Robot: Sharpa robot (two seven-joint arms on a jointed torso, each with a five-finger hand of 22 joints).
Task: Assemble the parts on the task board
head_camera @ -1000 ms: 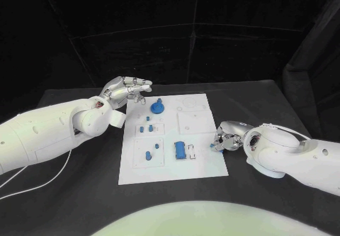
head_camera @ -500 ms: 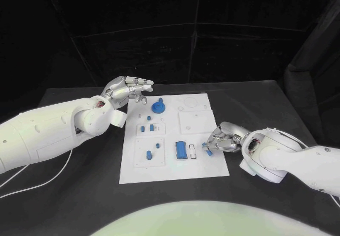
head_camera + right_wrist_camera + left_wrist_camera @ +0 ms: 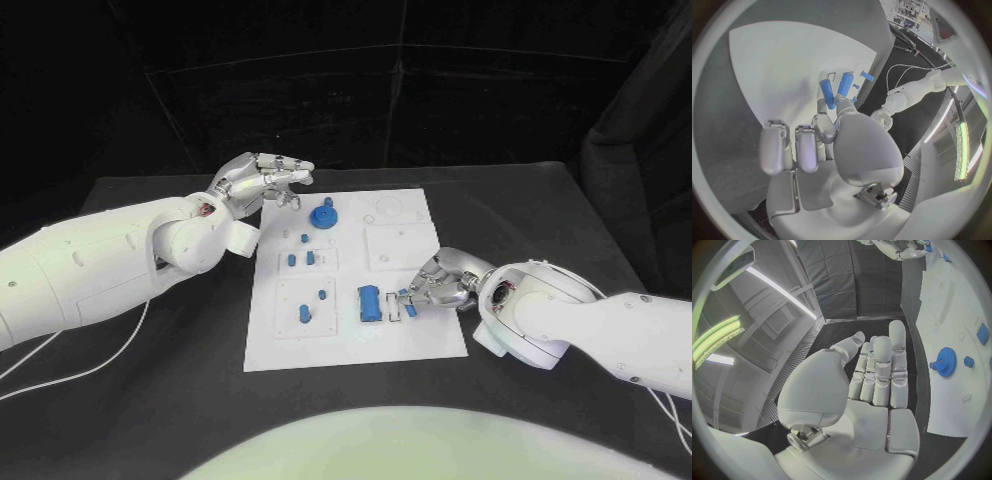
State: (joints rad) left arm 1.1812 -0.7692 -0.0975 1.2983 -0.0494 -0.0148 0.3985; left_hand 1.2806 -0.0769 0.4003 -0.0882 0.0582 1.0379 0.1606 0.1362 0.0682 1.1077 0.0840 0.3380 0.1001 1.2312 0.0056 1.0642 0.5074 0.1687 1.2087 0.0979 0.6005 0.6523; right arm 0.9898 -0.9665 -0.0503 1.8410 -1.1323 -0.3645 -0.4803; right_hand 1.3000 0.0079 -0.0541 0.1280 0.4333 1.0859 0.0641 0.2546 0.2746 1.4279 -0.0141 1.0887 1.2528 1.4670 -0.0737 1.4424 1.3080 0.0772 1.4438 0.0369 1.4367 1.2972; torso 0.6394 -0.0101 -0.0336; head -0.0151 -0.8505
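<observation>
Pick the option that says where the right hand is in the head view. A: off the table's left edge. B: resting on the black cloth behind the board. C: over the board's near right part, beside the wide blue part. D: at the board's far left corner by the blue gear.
C: the right hand sits over the task board on its near right side, its fingers next to the wide blue part.

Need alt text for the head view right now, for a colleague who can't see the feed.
The robot's right hand pinches a small blue part over the white task board, beside a wide blue part lying there. Its left hand hovers off the board's far left corner, holding nothing, near a blue gear. More small blue parts sit along the board's left side.
</observation>
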